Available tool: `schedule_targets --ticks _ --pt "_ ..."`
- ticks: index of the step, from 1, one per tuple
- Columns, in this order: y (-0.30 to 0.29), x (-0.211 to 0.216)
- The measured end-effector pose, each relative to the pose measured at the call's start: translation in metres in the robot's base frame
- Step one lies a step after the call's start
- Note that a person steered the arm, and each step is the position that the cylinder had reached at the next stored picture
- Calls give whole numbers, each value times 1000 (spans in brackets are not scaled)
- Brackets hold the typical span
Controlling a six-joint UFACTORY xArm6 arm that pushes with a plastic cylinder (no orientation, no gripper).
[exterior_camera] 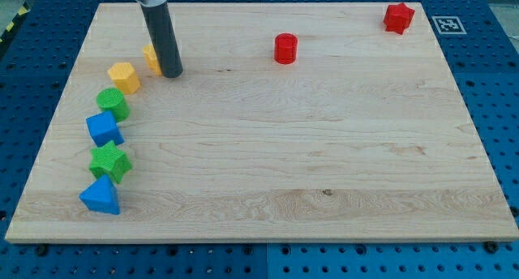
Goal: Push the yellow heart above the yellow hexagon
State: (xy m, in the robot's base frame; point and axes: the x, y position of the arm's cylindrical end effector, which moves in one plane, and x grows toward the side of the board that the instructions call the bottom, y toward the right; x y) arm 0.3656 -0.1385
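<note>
I am counting eight blocks lying on the wooden board (268, 165). Two are showing yellow: the yellow hexagon (124, 76) and a second yellow block (152, 57), mostly hiding behind my rod, so its shape is not reading clearly. Two are showing green: a green cylinder (113, 103) and a green star (109, 161). Two are showing blue: a blue cube-like block (104, 128) and a blue triangle (100, 196). Two are showing red: a red cylinder (285, 49) and a red star (398, 18).
</note>
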Motion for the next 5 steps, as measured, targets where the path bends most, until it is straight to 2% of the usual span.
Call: schedule_targets --ticks 2,4,5 --pt "26 -26" --pt "-37 -26" --pt "-39 -27"
